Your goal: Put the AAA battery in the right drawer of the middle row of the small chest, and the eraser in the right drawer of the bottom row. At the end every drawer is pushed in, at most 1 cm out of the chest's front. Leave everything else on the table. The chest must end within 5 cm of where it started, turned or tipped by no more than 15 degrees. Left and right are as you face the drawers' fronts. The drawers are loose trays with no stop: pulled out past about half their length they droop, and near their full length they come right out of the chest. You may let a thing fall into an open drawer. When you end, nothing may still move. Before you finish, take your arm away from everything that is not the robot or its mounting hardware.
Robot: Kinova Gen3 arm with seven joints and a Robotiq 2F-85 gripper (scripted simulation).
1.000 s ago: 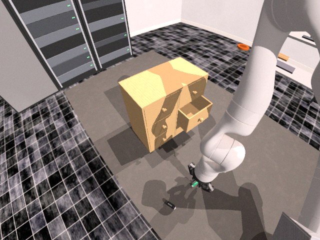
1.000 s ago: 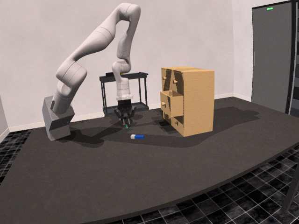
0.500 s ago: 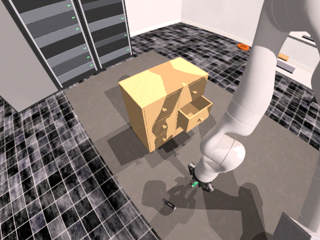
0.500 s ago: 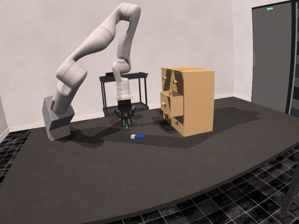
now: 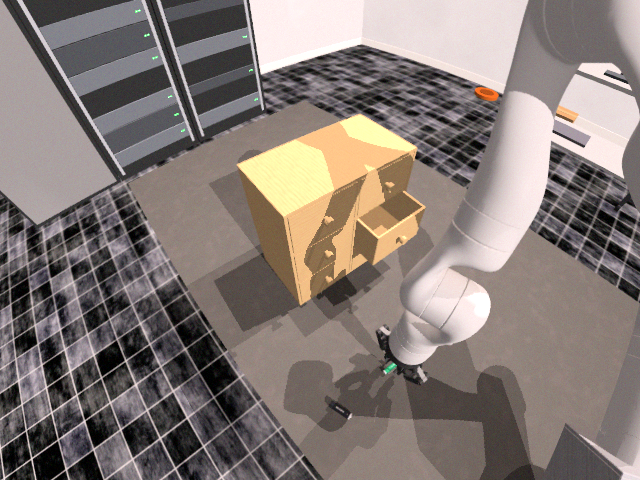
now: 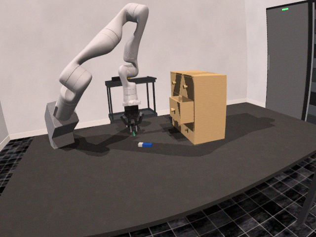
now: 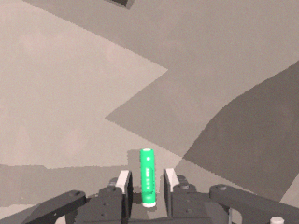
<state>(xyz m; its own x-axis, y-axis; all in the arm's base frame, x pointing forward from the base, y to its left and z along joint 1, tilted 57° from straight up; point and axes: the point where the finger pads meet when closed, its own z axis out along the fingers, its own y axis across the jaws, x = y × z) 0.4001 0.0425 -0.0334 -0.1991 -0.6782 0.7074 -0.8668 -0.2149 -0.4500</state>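
At the left of the top view, the wooden chest [image 5: 273, 206] [image 6: 210, 109] stands upright on the worktop [image 5: 196, 232] [image 6: 153, 183], its left-column drawers pushed in. Next along, the eraser, looking like a small black stick with pale marks, lies on the worktop. In the chest's right column, the middle drawer [image 5: 395, 241] [image 6: 175, 109] stands well out; the top drawer [image 5: 397, 178] [image 6: 188, 89] above it is in, and the bottom right drawer [image 6: 186, 130] looks shut in the exterior view.

Farther right comes the AAA battery [image 5: 389, 367] [image 6: 134, 133] [image 7: 148, 177], green, between the fingers of the tool [image 5: 394, 363] [image 6: 133, 129] [image 7: 148, 183]. The tool is partly open and has not clenched the battery: the wrist view shows a gap on each side. It points down, low over the worktop; whether the battery touches the surface I cannot tell.

The eraser [image 6: 145, 144], blue with a white end, lies flat on the worktop near the tool, towards the exterior camera; the top view shows it dark. Farthest right rises the white arm [image 5: 496, 196] [image 6: 103, 42], from its grey mount [image 5: 581, 457] [image 6: 62, 138].

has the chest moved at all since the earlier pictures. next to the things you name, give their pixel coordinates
No. In both the top and exterior views the chest [image 5: 273, 222] [image 6: 209, 107] sits on the same patch of the table [image 5: 206, 289] [image 6: 114, 183], unshifted against the table's edge.
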